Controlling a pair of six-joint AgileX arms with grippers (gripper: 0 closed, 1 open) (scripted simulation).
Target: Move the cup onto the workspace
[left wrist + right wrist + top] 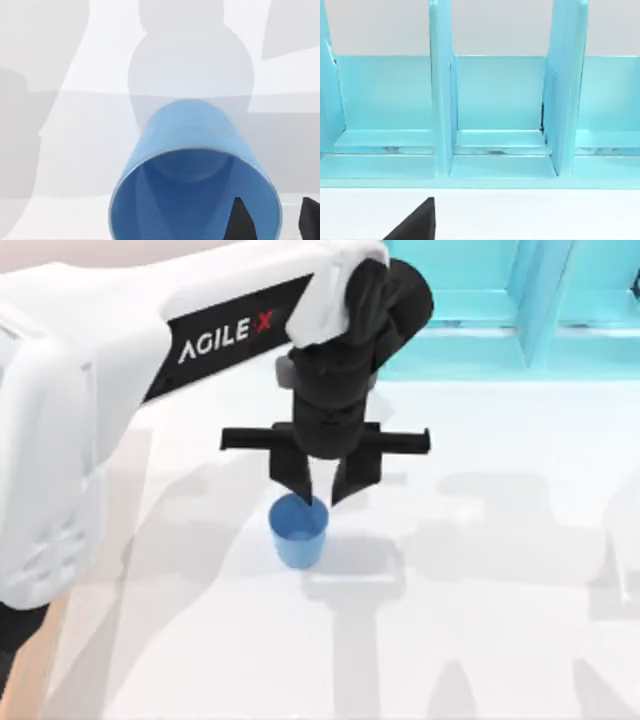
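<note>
L gripper (320, 492) hung spread over cup (299, 531), one finger inside the rim, cup upright on bench (480, 640); judged release step, next: lift clear w/o tipping.

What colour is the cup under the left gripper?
Plain blue, inside and out, with no pattern. The cup shows best in the left wrist view.

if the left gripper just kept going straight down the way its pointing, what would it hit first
Most likely the cup. The left gripper points down at its far rim, and in the left wrist view one fingertip sits inside the opening and the other outside, so the wall lies between them. Below is the workspace.
</note>
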